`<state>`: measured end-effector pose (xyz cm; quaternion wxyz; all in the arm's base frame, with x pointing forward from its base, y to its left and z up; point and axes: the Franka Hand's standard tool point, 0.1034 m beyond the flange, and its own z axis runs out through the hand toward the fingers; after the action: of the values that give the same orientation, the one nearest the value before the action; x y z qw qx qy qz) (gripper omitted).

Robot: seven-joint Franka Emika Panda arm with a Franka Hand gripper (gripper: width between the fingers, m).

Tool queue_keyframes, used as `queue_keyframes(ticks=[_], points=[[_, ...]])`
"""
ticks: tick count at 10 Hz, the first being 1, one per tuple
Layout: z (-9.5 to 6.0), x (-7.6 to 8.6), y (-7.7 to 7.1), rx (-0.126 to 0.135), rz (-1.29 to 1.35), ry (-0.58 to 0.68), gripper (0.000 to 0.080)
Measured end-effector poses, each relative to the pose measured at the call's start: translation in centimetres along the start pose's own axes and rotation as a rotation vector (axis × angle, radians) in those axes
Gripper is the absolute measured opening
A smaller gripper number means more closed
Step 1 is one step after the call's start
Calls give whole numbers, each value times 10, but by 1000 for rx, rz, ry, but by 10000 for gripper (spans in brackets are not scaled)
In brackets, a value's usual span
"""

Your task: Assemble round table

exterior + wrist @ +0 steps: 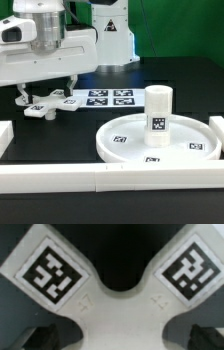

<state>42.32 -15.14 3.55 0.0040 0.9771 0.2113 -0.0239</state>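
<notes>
The cross-shaped piece (45, 105) stands on its short stem on the table, at 10 o'clock from the round disc (135, 127) in the exterior view. The leg (158, 112) stands upright at the disc's middle. Your gripper (42, 97) hangs over the piece, jaws apart astride 1 arm. Centre on it, lower squarely, then close.

White arm (45, 40) reaching low, tool (40, 96) pointing straight down, jaws wide apart

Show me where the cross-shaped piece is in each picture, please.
Exterior view: the cross-shaped piece stands on the black table at the exterior view's left, under the gripper.
Wrist view: the piece fills the picture, close up.
Shared landmark: the square markers on its arms.
</notes>
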Motion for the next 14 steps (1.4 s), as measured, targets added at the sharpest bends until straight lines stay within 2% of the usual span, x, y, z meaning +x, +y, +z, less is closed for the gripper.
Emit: queue_keyframes(ticks=[2, 3, 4, 9, 14], points=[[0, 1, 0, 1, -3, -1, 649], [-4, 7, 6, -1, -6, 2, 648], [-2, 9, 8, -9, -13, 7, 648], [6, 7, 6, 2, -30, -8, 648], [-2, 12, 4, -6, -36, 5, 648]])
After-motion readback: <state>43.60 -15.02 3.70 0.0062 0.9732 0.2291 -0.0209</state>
